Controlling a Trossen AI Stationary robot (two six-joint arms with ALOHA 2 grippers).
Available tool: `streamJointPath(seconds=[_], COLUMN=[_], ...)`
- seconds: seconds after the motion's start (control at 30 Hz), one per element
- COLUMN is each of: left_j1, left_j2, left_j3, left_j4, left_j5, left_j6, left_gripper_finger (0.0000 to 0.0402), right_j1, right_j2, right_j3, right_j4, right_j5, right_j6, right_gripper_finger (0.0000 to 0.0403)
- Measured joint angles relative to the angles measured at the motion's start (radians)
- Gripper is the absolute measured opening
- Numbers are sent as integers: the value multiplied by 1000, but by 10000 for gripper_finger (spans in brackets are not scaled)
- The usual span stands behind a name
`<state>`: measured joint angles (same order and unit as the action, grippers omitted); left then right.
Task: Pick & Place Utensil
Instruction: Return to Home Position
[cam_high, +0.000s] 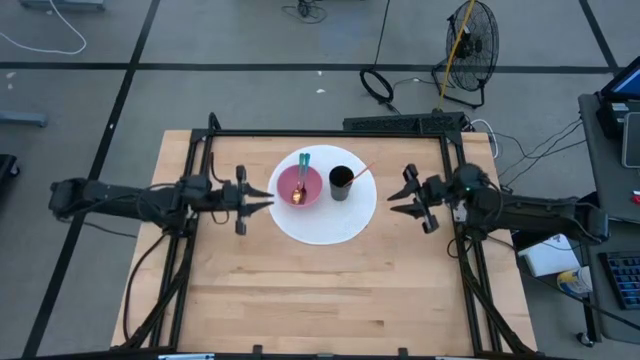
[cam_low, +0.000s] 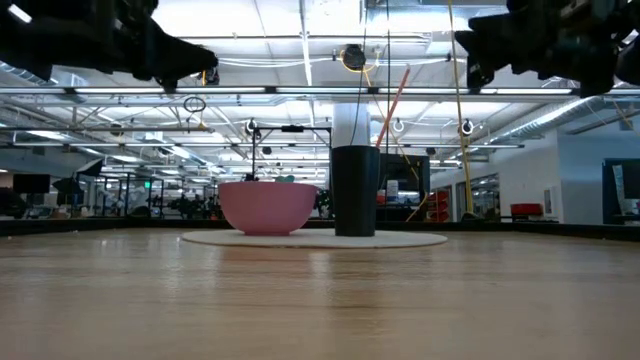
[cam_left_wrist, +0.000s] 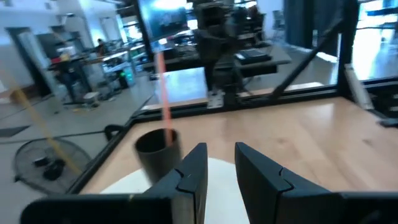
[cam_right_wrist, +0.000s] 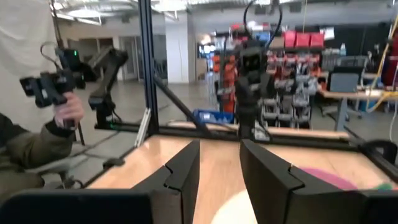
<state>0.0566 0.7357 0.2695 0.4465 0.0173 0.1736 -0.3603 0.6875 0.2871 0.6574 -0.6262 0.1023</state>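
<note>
A white round plate (cam_high: 322, 222) lies mid-table. On it stand a pink bowl (cam_high: 299, 186) and a black cup (cam_high: 341, 183). Two teal-handled utensils rest with their heads in the bowl and their handles over the far rim. An orange stick (cam_high: 360, 173) leans out of the cup. My left gripper (cam_high: 272, 199) hovers open just left of the bowl, raised above the table. My right gripper (cam_high: 391, 203) hovers open right of the plate, also raised. The left wrist view shows the cup (cam_left_wrist: 157, 152) and the stick (cam_left_wrist: 163, 93) beyond the fingers.
A black metal frame (cam_high: 330, 133) runs along the table's far, left and right edges. Bare wood spreads across the near half (cam_high: 320, 290). In the right wrist view a person's hand (cam_right_wrist: 65, 112) holds a controller beyond the table's left side.
</note>
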Motion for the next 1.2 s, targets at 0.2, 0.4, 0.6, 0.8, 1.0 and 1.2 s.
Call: streamJointPath(seconds=[0.2,0.4,0.6,0.8,1.0,1.2], left_j1=[100,120,121,121,121,149], left_j2=[-15,-106,-231,-305,-405,-496], left_j3=[0,0,0,-32,-168,-217], left_j4=[-3,-102,-205,-256,-168,-178], left_j5=[86,114,114,114,59,60], left_j6=[2,17,17,15,-24,-53], left_gripper_finger=[88,88,88,88,88,88], right_j1=[1,2,2,2,2,1], right_j2=[-29,-38,-40,-41,-44,-118], right_j3=[0,0,-28,-94,-129,-130], right_j4=[-147,-281,-264,-90,-84,-93], right_j5=[1,24,54,53,53,46], right_j6=[-45,-82,-116,-101,-88,-84], right_gripper_finger=[112,112,112,112,112,112])
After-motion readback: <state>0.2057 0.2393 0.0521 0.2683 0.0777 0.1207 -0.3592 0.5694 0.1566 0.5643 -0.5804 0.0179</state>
